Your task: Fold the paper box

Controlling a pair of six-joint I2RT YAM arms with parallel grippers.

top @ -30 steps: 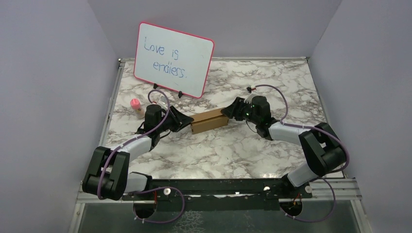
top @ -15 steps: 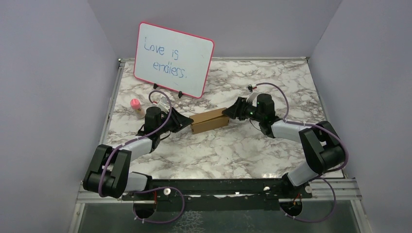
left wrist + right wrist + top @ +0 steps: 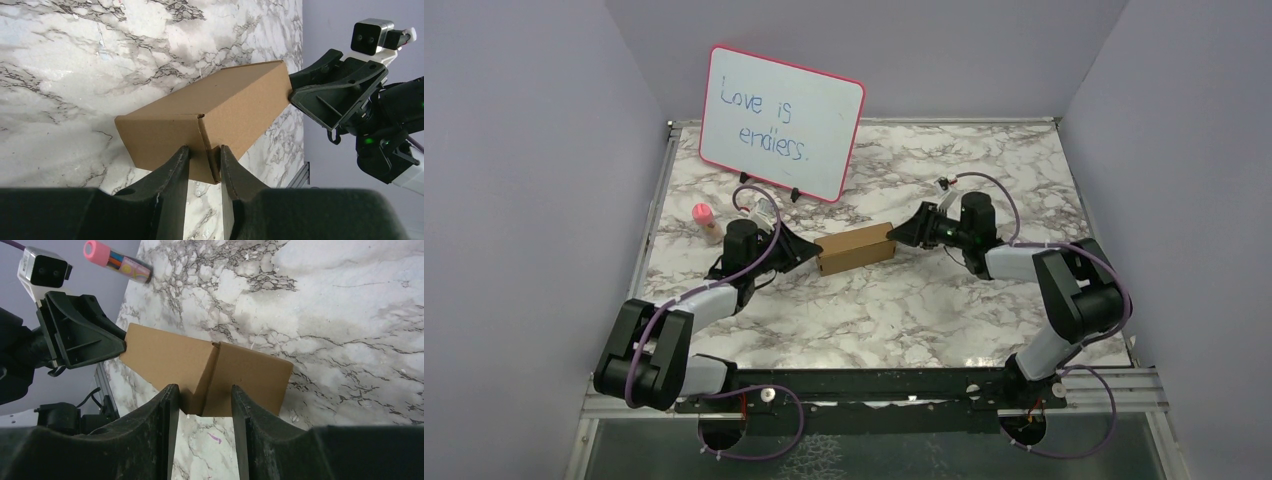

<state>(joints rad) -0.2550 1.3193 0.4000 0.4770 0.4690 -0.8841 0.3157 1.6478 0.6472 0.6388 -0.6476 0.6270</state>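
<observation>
The paper box [image 3: 856, 248] is a small closed brown cardboard box lying at the middle of the marble table [image 3: 894, 310]. My left gripper [image 3: 810, 256] is at its left end. In the left wrist view the fingers [image 3: 180, 165] stand close together, pinching the lower corner of the paper box [image 3: 225, 107], and my left gripper [image 3: 204, 148] is shut on it. My right gripper [image 3: 905, 237] is at the box's right end. In the right wrist view my right gripper [image 3: 202, 387] straddles the corner of the paper box [image 3: 250, 375] with its jaws open and marble showing between them.
A pink-framed whiteboard [image 3: 782, 122] with writing stands at the back left. A pink-capped bottle [image 3: 705, 219] lies left of the left arm and also shows as the bottle [image 3: 117, 261] in the right wrist view. Lilac walls close in the table on three sides.
My left jaws have closed in on the box's end corner. My right wrist has drawn back a little to the right and its jaws have narrowed slightly. The box has barely moved.
</observation>
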